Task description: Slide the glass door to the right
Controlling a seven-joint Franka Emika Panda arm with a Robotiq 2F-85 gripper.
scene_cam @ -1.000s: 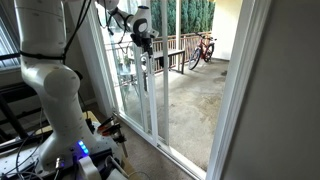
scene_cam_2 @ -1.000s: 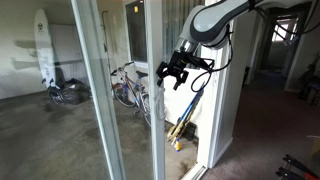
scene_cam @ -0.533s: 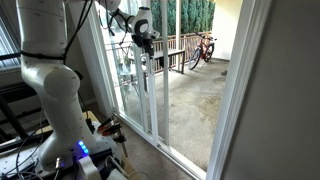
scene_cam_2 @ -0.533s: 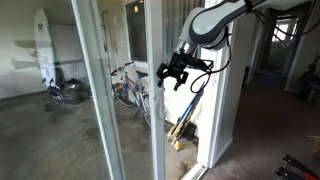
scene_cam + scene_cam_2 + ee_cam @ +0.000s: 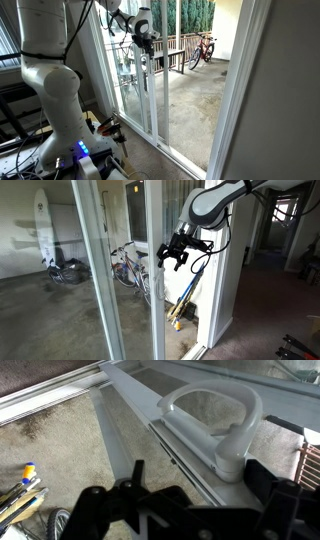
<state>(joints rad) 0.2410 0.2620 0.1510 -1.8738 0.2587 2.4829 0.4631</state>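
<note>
1. Glass in a slim white frame: the glass door [image 5: 157, 310], upright in its track, with its narrow vertical edge stile just beside the gripper [image 5: 172, 255]. Same arrangement in an exterior view, door stile [image 5: 150, 100] and gripper [image 5: 146, 44] close together, high above the floor track.
2. Step in hand, as judged: approach to the grip point. No contact visible, slide not yet begun.
3. Jaw state, from the wrist view: spread wide, nothing held. Gripper [image 5: 197, 475] at the bottom edge of that view, dark fingers [image 5: 136, 478] pointing toward the door frame.
4. Position of the task's thing relative to the jaws: white D-shaped handle [image 5: 213, 422] fixed on the stile, ahead of the fingertips and roughly in line with the gap between them. Apart from both fingers; exact clearance not readable.
5. Next move, as judged: advance along the approach axis until the handle bar lies between the fingers, or one finger sits inside the loop. Then narrow the jaws onto the bar.
6. After the grip is made: pull sideways to the right, parallel to the track. Keep force out of the glass plane.
7. Risk, as judged: slip off the rounded bar under an off-axis pull; binding of the panel in the track if tilted.
</note>
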